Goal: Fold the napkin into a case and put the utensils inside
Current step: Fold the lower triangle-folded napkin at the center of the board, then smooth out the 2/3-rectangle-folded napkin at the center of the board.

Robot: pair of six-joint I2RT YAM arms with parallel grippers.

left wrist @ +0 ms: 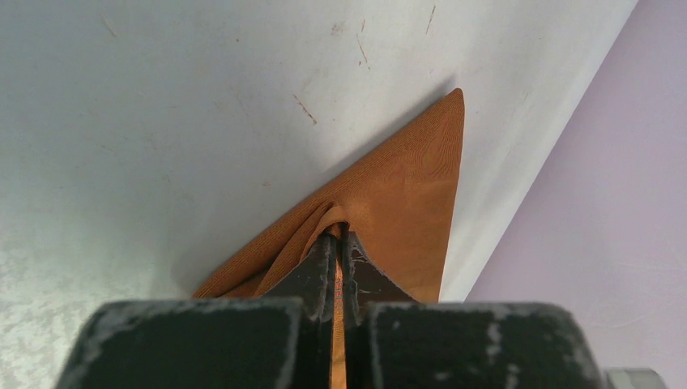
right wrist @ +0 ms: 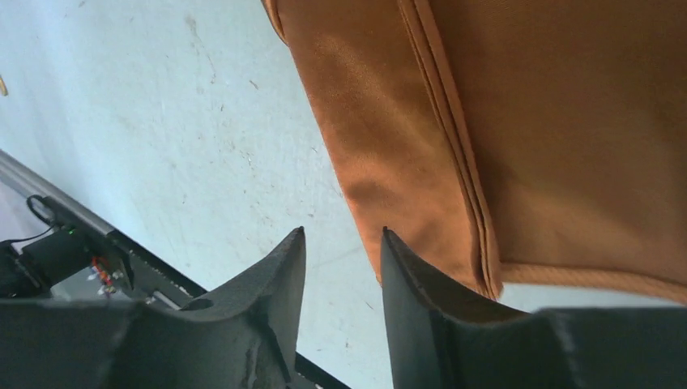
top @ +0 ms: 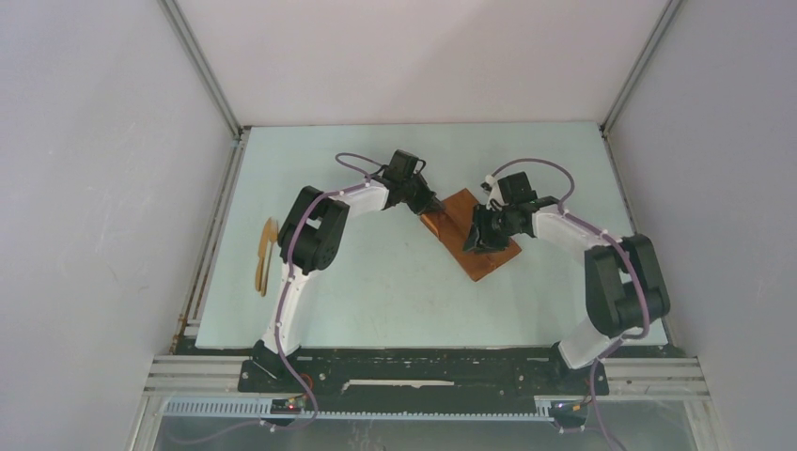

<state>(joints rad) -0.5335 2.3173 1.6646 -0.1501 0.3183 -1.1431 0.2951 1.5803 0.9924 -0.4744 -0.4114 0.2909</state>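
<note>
The rust-orange napkin [top: 473, 240] lies folded into an oblong in the middle of the table, slanting from upper left to lower right. My left gripper [top: 430, 209] is shut on its far-left corner, and the cloth [left wrist: 405, 194] bunches between the jaws in the left wrist view. My right gripper [top: 476, 241] hovers over the napkin's near half, open, with nothing between its fingers. In the right wrist view the folded cloth [right wrist: 518, 121] lies just beyond the right gripper [right wrist: 343, 233], whose right fingertip sits by the cloth's edge. The wooden utensils [top: 266, 256] lie at the table's left side.
The pale table [top: 395, 291] is bordered by a metal rail on the left [top: 209, 254] and a dark frame along the near edge [top: 414, 362]. Grey walls enclose the sides and back.
</note>
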